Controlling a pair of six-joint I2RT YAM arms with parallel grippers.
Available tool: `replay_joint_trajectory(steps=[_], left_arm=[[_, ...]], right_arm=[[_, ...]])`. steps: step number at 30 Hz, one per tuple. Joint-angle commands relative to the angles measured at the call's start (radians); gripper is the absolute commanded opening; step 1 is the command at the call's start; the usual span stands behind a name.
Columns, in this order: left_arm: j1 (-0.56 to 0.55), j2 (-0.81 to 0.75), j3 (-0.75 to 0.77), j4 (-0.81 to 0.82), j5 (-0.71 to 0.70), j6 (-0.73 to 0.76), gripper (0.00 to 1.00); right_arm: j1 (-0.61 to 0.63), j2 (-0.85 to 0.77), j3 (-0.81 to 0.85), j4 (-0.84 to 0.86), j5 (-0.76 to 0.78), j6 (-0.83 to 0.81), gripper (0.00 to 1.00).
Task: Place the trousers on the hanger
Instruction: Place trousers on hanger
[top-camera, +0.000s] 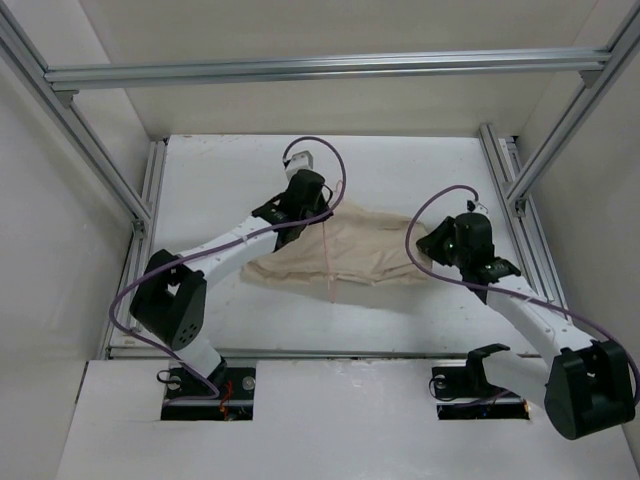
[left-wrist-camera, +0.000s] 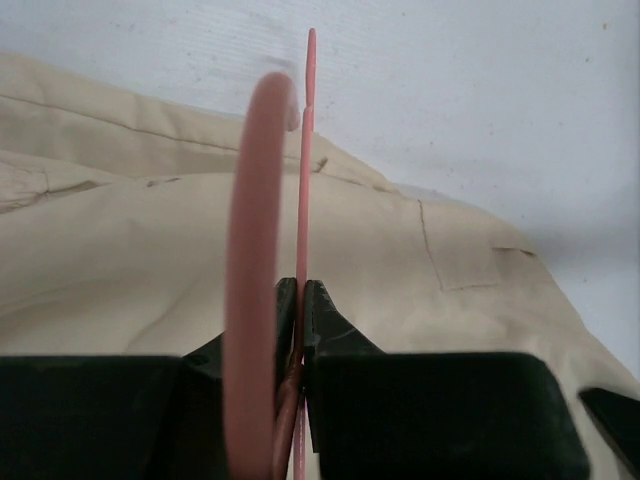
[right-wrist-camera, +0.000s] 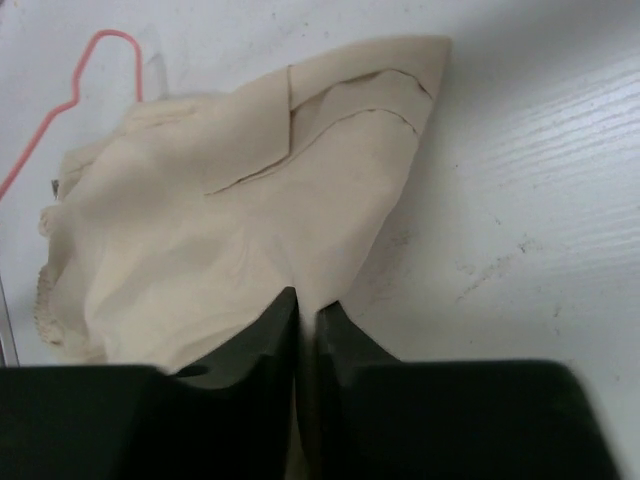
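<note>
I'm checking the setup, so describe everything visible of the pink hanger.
The hanger is thin pink wire with a curved hook. The left gripper is shut on it near the hook. From above it shows edge-on, one straight line crossing the beige trousers past their near edge. Whether it touches the cloth is unclear.

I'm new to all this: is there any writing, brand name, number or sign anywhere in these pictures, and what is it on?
There is no text to read in any view. The trousers show no label or print, the hanger is bare pink wire, and the left arm, right arm, table and metal frame carry no legible markings.
</note>
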Motion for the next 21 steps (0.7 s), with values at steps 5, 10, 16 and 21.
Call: replay_joint_trajectory(steps=[5,10,16,21], left_arm=[[-0.019,-0.112,0.181,-0.06,-0.034,0.059,0.02],[-0.038,-0.11,0.259,-0.109,-0.037,0.062,0.02],[-0.046,-0.09,0.427,-0.216,-0.037,0.073,0.02],[-0.061,-0.034,0.688,-0.373,-0.036,0.105,0.02]], right_arm=[[-0.023,-0.009,0.079,-0.04,0.078,-0.041,0.57],[-0.018,-0.073,0.158,-0.146,0.163,-0.095,0.79],[0.05,-0.15,0.323,-0.238,0.149,-0.161,0.71],[0.207,-0.115,0.534,-0.284,-0.062,-0.134,0.33]])
